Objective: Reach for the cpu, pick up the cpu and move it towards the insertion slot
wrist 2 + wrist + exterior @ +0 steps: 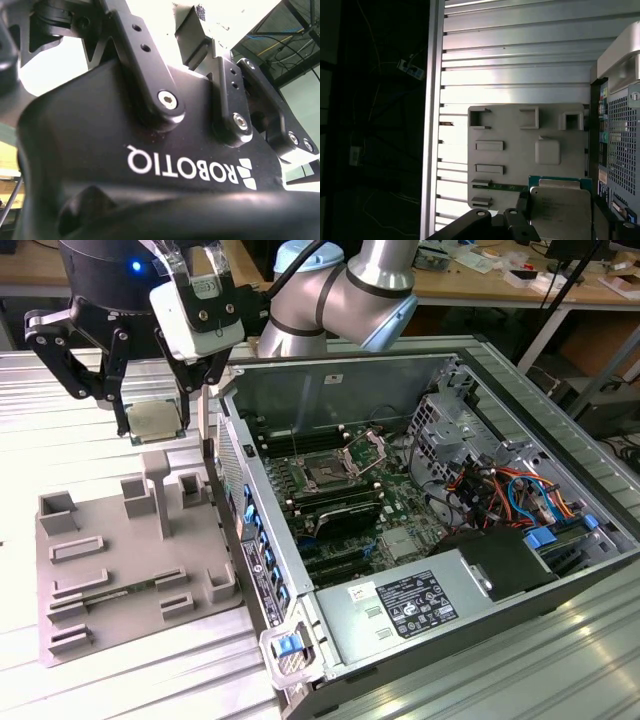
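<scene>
Where the end effector [157, 424] grips it, the cpu [561, 212] is hidden

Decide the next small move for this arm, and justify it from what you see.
Probably a sideways carry towards the exterior view's right, keeping height. The gripper is shut on the cpu and holds it raised above the grey tray. The insertion slot lies inside the open case, beyond its side wall, which the cpu would likely need to clear.

Silvery cpu [155, 420] aloft, level; dark square insertion slot [328, 476]
</scene>
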`<state>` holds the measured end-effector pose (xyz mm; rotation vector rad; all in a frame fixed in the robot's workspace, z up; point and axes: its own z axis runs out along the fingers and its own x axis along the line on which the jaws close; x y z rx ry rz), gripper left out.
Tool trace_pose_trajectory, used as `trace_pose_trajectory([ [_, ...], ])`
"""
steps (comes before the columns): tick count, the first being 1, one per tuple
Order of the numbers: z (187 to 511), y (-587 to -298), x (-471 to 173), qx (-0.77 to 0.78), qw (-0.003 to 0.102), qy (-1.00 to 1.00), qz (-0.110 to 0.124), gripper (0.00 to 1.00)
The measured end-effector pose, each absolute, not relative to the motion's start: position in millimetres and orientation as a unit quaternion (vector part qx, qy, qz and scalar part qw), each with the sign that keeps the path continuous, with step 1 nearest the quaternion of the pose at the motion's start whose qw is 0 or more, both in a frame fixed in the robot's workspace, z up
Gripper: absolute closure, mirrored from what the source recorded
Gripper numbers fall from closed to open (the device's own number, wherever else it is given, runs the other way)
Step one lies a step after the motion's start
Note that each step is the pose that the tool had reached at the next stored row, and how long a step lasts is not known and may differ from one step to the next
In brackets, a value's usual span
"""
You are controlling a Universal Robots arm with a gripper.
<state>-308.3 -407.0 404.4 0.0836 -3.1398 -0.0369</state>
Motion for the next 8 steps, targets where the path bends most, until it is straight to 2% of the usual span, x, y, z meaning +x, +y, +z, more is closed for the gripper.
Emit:
trace_pose_trajectory([
  [8,404.3,-407.0,-302.9,0.027,0.0,-1.0,-0.012,0.45],
])
